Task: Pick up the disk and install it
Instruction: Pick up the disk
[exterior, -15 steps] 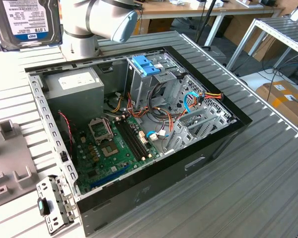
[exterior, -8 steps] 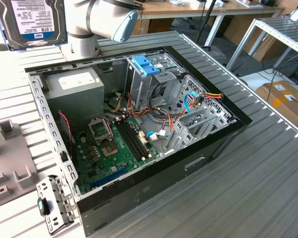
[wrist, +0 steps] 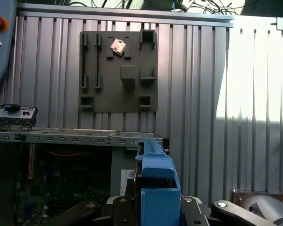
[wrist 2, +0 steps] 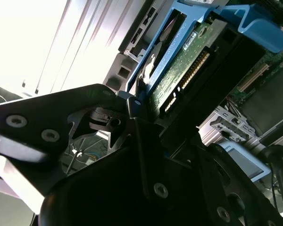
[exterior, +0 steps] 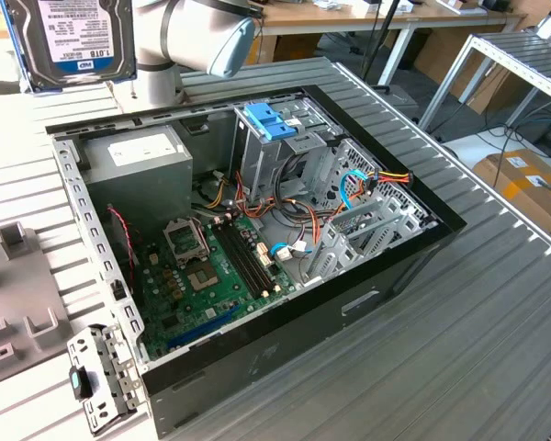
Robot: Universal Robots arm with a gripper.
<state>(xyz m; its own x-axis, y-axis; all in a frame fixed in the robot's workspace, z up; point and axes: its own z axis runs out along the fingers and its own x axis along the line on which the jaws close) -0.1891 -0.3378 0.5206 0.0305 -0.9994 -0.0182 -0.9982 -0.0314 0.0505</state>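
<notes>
Claw (wrist 2: 165, 125) closed on the disk (wrist 2: 184, 61), lifted in air, open computer case (exterior: 285, 354) below the claw, on ribbed table (exterior: 496, 322)

Disk (exterior: 69, 37) aloft, seemingly behind case (exterior: 285, 354), power supply (exterior: 133, 165) inside case

Exterior view: set high beyond one corner of the ribbed table (exterior: 496, 303) and angled down across its surface. Takes in the whole open computer case (exterior: 257, 367) at middling range, with the disk (exterior: 69, 37) cropped at the top.

First wrist view: carried on the arm (exterior: 193, 32), aimed nearly straight down past the disk (wrist: 155, 188) onto the table surface, the grey fixture plate (wrist: 118, 70) and the case's rim. Plate and rim shared with the exterior view.

Second wrist view: pressed very close against the disk (wrist 2: 179, 70), looking along its circuit-board face toward the case interior.
</notes>
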